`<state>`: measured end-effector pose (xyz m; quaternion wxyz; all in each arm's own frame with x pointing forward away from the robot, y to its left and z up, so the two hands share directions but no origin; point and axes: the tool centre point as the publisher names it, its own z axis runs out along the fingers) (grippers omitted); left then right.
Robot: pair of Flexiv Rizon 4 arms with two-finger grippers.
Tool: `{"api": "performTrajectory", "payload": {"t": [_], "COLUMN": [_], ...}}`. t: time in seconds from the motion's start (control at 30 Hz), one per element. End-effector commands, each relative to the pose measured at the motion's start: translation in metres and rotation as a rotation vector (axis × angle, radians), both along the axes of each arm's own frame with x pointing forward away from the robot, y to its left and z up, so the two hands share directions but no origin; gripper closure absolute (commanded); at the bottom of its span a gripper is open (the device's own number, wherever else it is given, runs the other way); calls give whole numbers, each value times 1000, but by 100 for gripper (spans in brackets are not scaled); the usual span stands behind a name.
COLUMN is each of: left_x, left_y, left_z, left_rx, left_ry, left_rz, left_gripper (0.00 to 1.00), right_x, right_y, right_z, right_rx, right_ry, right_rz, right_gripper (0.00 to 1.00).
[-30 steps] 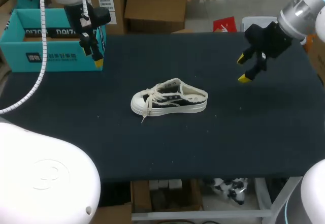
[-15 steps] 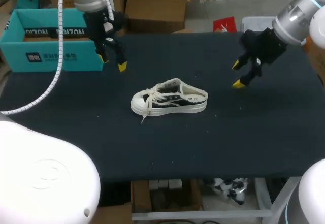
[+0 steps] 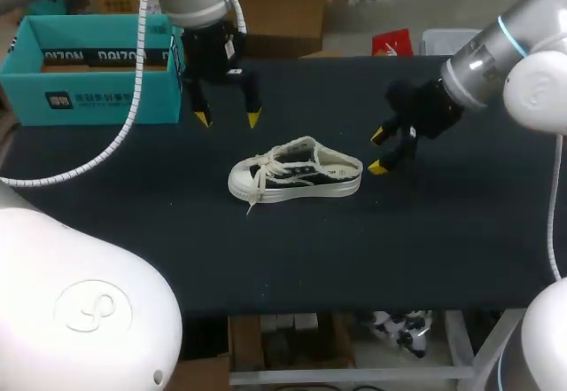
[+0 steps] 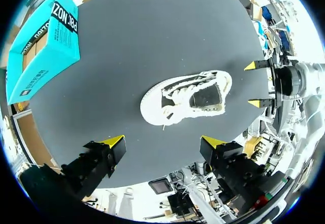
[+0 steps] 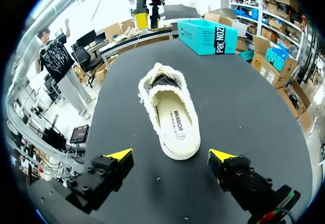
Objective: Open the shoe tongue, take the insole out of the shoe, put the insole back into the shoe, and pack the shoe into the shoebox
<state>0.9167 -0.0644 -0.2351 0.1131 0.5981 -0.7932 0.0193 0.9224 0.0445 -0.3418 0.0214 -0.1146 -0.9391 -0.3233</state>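
Shoe: cream canvas lace-up sneaker (image 3: 295, 171), upright on the black table (image 3: 443, 240), untouched.
Left gripper (image 3: 228, 120): fingers apart, swung from the teal cardboard shoebox (image 3: 89, 72) to just behind the sneaker.
Right gripper (image 3: 377, 151): fingers apart, drawn near the heel.
Meaning: tongue-opening looks imminent.

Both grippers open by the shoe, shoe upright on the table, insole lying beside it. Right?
No. The insole is inside the shoe, as the right wrist view shows. The left gripper and right gripper are open, the shoe upright on the table.
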Motion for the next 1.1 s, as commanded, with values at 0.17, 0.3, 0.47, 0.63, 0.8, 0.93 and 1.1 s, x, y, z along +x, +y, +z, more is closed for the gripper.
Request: {"api": "performTrajectory", "payload": {"t": [0.17,0.3,0.47,0.63,0.8,0.93,1.1], "left_x": [-3,-3,2,5,-4,-9,-8], "left_y": [-20,-20,-22,-33,-46,-54,-62], "left_z": [1,1,-1,-15,-20,-22,-27], "left_rx": [55,55,56,77,92,95,102], "left_ry": [-5,-5,35,82,54,55,58], "left_rz": [-71,-71,8,177,255,252,248], "left_gripper": [0,0,0,0,0,0,0], "right_x": [-1,7,21,29,31,34,32], "right_y": [6,5,4,5,5,6,12], "right_z": [-26,-27,-31,-50,-58,-63,-71], "right_rx": [68,83,113,145,180,210,258], "right_ry": [-71,-94,-118,-91,-92,-99,-104], "right_rz": [6,12,8,18,27,36,54], "right_gripper": [0,0,0,0,0,0,0]}}
